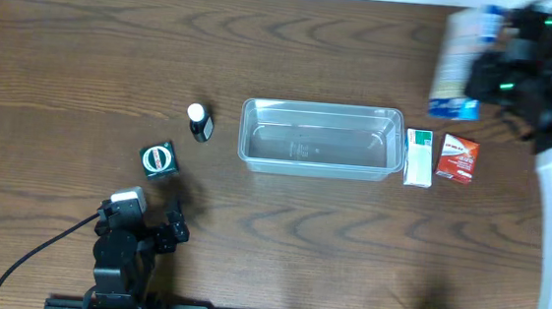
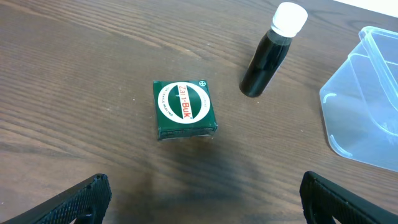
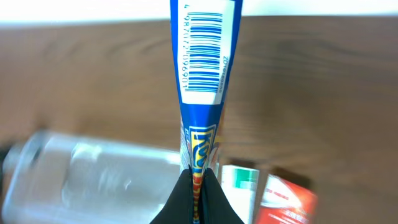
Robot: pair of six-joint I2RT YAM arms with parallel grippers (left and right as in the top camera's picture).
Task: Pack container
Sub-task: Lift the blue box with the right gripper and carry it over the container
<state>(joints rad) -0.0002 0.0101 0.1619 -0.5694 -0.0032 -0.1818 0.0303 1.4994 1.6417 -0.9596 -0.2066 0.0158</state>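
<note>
The clear plastic container (image 1: 320, 138) lies empty at the table's middle; its corner shows in the left wrist view (image 2: 367, 99) and it is blurred in the right wrist view (image 3: 87, 174). My right gripper (image 1: 505, 69) is shut on a blue-and-white soft packet (image 1: 458, 65), held above the table at the far right; the jaws (image 3: 199, 193) pinch its lower edge (image 3: 200, 81). My left gripper (image 1: 157, 226) is open and empty at the front left, short of a green square box (image 2: 183, 109) and a dark bottle with a white cap (image 2: 270, 53).
A white-green box (image 1: 418, 157) and a red box (image 1: 457, 157) lie just right of the container. The green box (image 1: 158, 158) and the bottle (image 1: 199, 122) lie left of it. A cable runs from the left arm to the front edge.
</note>
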